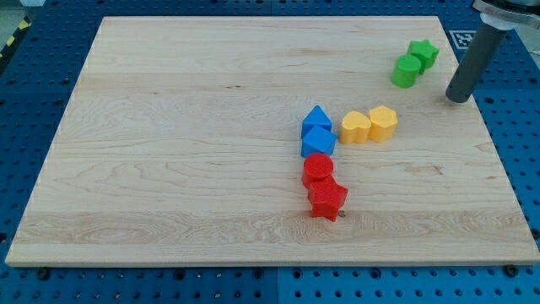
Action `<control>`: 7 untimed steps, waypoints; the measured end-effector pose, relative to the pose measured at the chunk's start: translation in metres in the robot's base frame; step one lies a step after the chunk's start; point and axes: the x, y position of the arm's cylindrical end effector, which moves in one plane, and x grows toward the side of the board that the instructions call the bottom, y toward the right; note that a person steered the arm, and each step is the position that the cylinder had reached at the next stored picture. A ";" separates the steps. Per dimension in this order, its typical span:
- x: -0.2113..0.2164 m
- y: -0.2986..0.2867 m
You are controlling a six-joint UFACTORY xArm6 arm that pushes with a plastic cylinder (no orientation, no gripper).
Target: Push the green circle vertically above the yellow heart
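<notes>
Green circle [406, 72] sits near the top right corner of our wooden surface [169, 127], touching the green star [424, 53] just above and to its right. We carry no claw, only a dark rod cut off by the view's top edge, and our tip [457, 99] rests on the surface to the right of the green circle, apart from it. The yellow heart [355, 127] lies lower, near the middle, touching a second yellow block [383, 122], a hexagon. Further left, two blue blocks [317, 133] touch each other; their shapes are unclear. Below them a red circle [319, 168] touches a red star [328, 200].
</notes>
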 end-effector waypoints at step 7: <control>-0.035 -0.066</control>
